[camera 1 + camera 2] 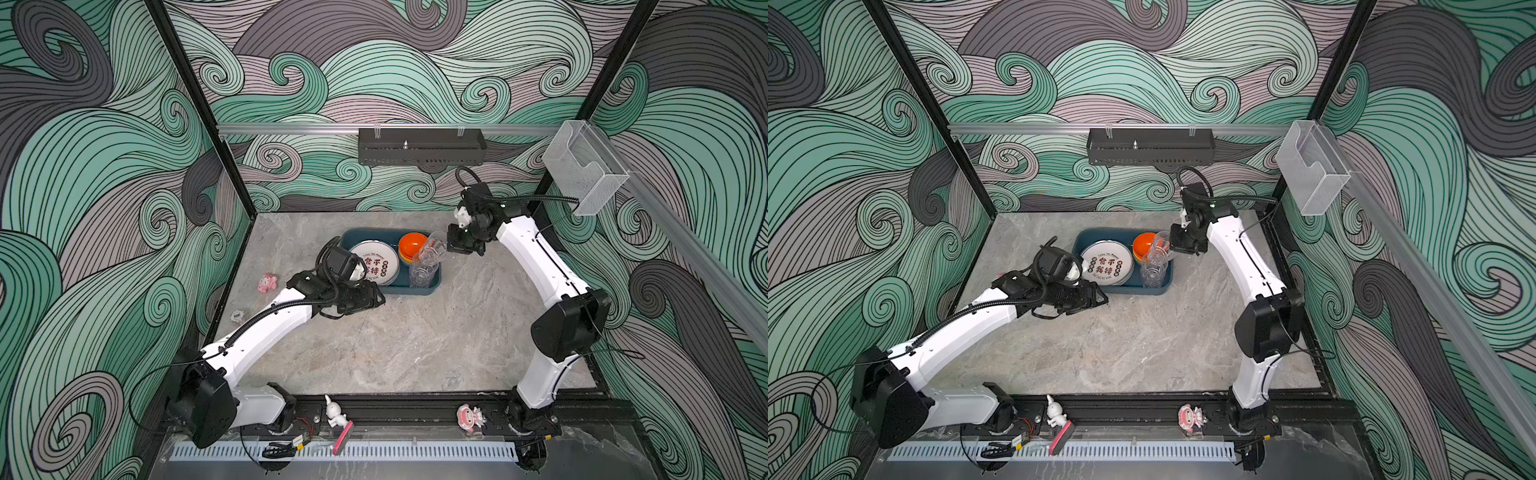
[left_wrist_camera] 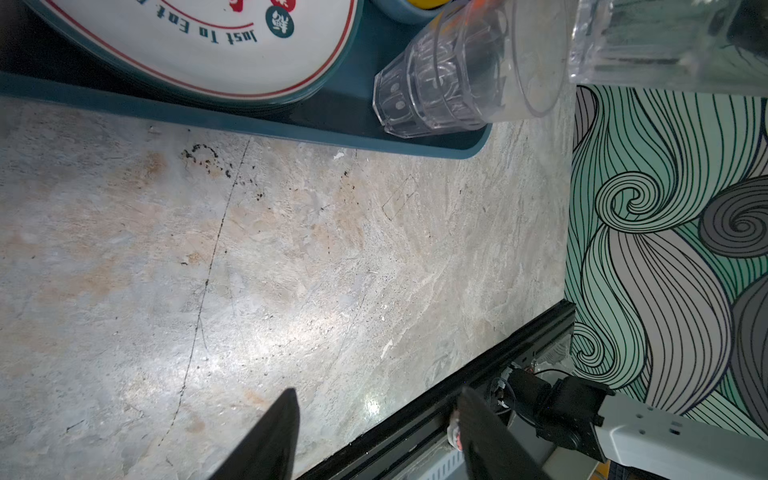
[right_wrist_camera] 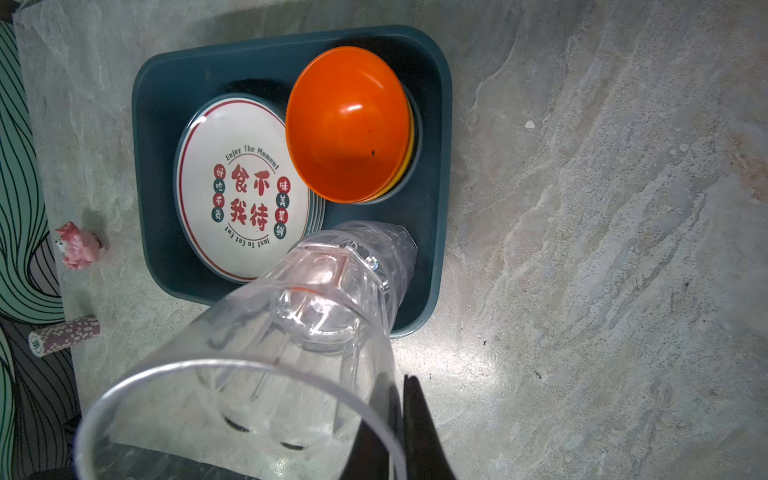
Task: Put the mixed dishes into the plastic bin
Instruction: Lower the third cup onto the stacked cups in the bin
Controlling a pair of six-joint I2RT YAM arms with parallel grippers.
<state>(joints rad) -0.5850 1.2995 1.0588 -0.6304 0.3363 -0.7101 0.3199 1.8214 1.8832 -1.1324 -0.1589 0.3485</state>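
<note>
**Q:** Entry one: what is your right gripper (image 1: 451,245) (image 3: 392,419) doing?

**A:** It is clenched on the rim of the held glass (image 1: 434,248) (image 1: 1160,246) (image 3: 249,374), with the clear wall pinched between its fingers. You have that glass tilted above the near right corner of the bin (image 1: 415,291) (image 1: 1142,289) (image 3: 166,124).

**Q:** Entry two: what is below it?

**A:** The standing glass (image 1: 422,275) (image 1: 1152,275) (image 2: 436,95) is upright in that same corner. The base of the held glass sits at its mouth. You cannot tell whether the two touch.

**Q:** Entry three: what else is in the bin?

**A:**
- A stack of plates (image 1: 376,262) (image 1: 1106,264) (image 3: 241,195) lies flat in the left half, white with red characters.
- An orange bowl (image 1: 412,245) (image 1: 1144,243) (image 3: 349,120) is in the far right corner.
- It is nested in a yellow bowl (image 2: 428,3), which is nested in a blue bowl (image 2: 395,12).

**Q:** Entry four: what about your left gripper (image 1: 376,297) (image 1: 1100,297) (image 2: 376,392)?

**A:** It is released, with the jaws apart and nothing between them. It is over the bare table (image 1: 415,353), just on the near side of the bin's rim, towards the left end.

**Q:** Entry five: what is loose on the table?

**A:**
- A pink figurine (image 1: 267,283) (image 3: 77,245) stands left of the bin, apart from it.
- A stack of chips (image 1: 237,316) (image 3: 62,334) stands on its end nearer you, by the left edge.
</note>
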